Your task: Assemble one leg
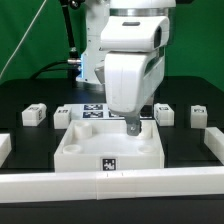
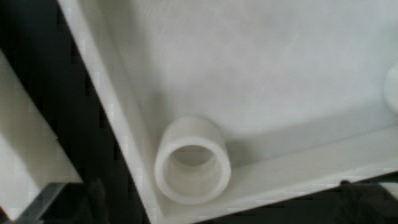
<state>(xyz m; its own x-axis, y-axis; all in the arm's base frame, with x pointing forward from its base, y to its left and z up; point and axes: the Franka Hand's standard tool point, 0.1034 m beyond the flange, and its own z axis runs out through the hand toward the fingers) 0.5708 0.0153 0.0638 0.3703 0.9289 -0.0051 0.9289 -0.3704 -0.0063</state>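
The arm's gripper [image 1: 133, 127] hovers above the large white tray-like part [image 1: 75, 150], toward the exterior view's right. The wrist view shows the tray floor [image 2: 267, 80], its raised rim, and a round socket [image 2: 192, 160] in a corner. Dark finger shapes sit at the picture's lower corners, one on each side [image 2: 365, 196], with nothing between them. Several legs lie on the black table: two on the exterior view's left [image 1: 33, 115] [image 1: 62, 117] and two on its right [image 1: 165, 114] [image 1: 198, 114]. None is held.
The marker board [image 1: 93, 111] lies behind the tray. A white wall [image 1: 110, 187] runs along the front, with side pieces at the exterior view's left [image 1: 4, 148] and right [image 1: 213, 140]. Cables hang behind the arm.
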